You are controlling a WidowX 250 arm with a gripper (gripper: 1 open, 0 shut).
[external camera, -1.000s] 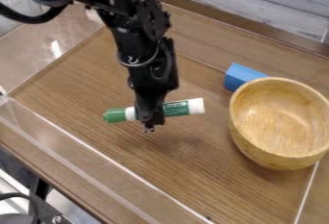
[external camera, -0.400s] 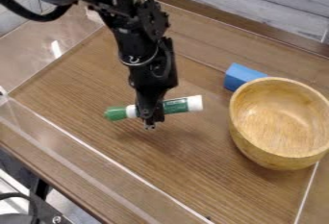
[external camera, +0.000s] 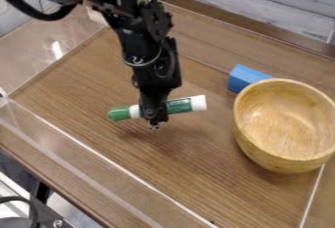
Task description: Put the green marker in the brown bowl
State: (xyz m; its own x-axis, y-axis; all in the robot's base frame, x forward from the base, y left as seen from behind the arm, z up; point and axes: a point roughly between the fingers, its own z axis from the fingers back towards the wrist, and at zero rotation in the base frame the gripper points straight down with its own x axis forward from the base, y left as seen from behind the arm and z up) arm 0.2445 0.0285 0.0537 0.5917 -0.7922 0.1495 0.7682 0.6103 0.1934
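The green marker (external camera: 189, 105) lies level just above the wooden table, with its dark green cap pointing left and its white barrel to the right. My gripper (external camera: 156, 117) points steeply down over the marker's middle, its black fingers shut on the green marker and hiding that part of it. The brown bowl (external camera: 280, 83) stands empty to the right, about a hand's width from the marker's right end.
A small blue block (external camera: 244, 75) rests just behind the bowl's left rim. Low clear plastic walls (external camera: 78, 154) run along the front and left edges of the wooden table (external camera: 92, 75). The black arm rises to the upper left.
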